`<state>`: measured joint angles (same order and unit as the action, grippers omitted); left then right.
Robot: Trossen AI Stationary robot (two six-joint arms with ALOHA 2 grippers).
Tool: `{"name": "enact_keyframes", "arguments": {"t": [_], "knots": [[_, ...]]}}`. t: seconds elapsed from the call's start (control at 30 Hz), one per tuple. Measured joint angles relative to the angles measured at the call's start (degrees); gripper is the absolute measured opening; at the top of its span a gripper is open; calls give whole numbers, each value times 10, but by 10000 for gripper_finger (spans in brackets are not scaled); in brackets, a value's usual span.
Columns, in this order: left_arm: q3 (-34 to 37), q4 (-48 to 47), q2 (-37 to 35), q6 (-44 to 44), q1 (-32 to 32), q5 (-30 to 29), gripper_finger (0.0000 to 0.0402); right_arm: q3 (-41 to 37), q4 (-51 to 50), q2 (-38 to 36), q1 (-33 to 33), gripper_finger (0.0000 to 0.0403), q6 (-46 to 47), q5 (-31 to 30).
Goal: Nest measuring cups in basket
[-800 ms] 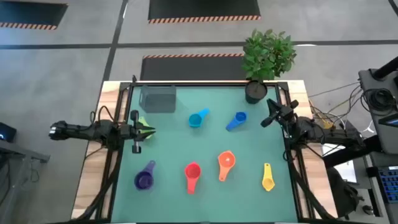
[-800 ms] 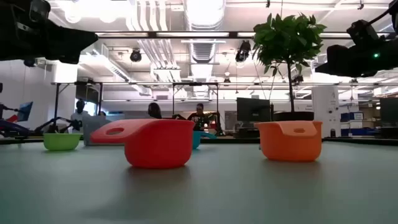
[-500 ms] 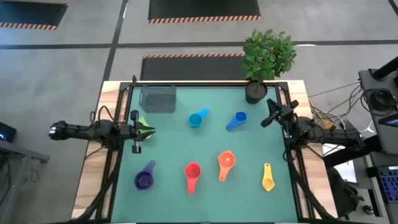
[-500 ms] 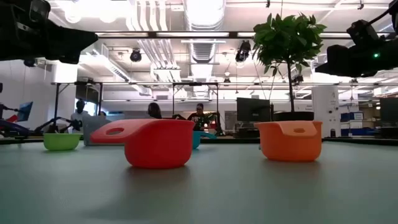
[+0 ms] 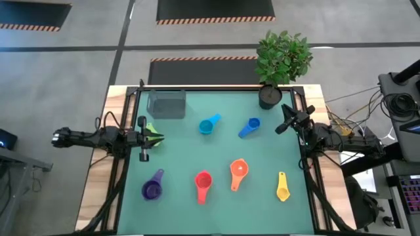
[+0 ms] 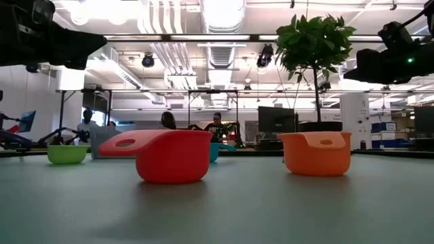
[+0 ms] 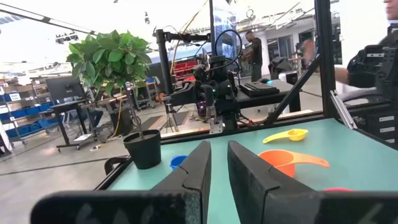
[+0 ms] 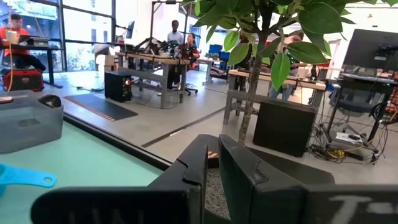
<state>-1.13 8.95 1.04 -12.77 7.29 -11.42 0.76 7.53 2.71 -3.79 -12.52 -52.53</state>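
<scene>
Left end effector (image 5: 159,137) and right end effector (image 5: 283,122) hover at the table's sides, fingers nearly together.

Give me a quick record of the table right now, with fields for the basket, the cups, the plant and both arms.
basket: grey bin, far left corner of the mat, no cup inside
cups on mat: light blue, blue, purple, red, orange, yellow
green cup: left edge, under the left gripper
plant: far right corner
left gripper: jaws nearly shut, empty
right gripper: right edge beside the plant, jaws nearly shut, empty
</scene>
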Motion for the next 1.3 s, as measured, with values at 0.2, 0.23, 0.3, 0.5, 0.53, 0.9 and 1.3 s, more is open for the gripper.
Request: {"name": "enact_keyframes", "arguments": {"t": [0.2, 0.23, 0.3, 0.5, 0.53, 0.9, 1.3], "knots": [[0, 0, 0, 0, 0, 0, 36, 0, 0, 0, 0, 28, 0, 0], [0, 0, 0, 0, 0, 0, 36, 0, 0, 0, 0, 28, 0, 0], [0, 0, 0, 0, 0, 0, 36, 0, 0, 0, 0, 28, -1, 0], [0, 0, 0, 0, 0, 0, 36, 0, 0, 0, 0, 28, 0, 0], [0, 0, 0, 0, 0, 0, 36, 0, 0, 0, 0, 28, 0, 0], [0, 0, 0, 0, 0, 0, 36, 0, 0, 0, 0, 28, 0, 0], [0, 0, 0, 0, 0, 0, 36, 0, 13, 0, -2, 28, -25, 0]]}}
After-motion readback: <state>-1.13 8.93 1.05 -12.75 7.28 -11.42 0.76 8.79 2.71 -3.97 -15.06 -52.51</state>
